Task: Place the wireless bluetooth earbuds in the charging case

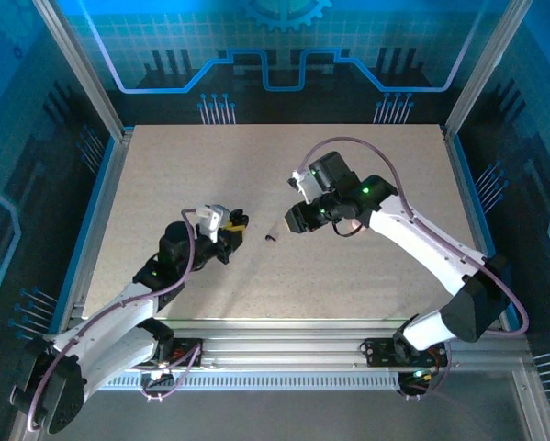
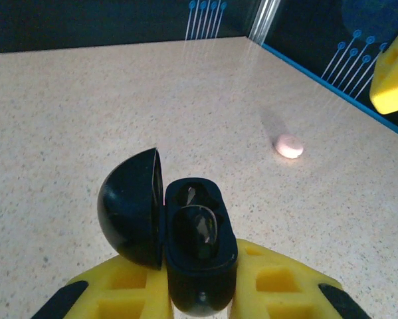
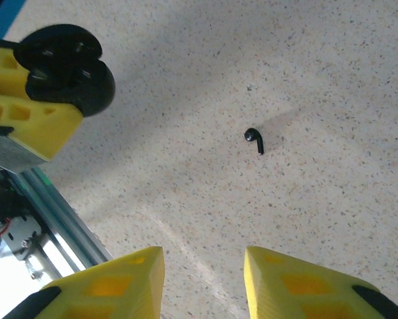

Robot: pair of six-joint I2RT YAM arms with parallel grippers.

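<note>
The loose black earbud lies on its side on the bare table, just right of the open charging case and near the middle of the table. The case's lid is swung back to the left. One well seems to hold a black earbud, and the other looks empty, though the gloss makes that hard to confirm. The left claw is clamped on the case body, holding it mouth-up. The right claw hangs above the table beside the loose earbud, fingers apart and empty.

The step in hand looks like the pick. The right claw should come down centred so its fingers straddle the bulb rather than the thin stem. It should close softly, because so small and smooth a piece could squirt sideways under a hard or off-centre pinch. After that, carry it stem-down to the free well while the case is held level. A small pale pink thing lies farther off on the table; I cannot tell whether it is an earbud.
</note>
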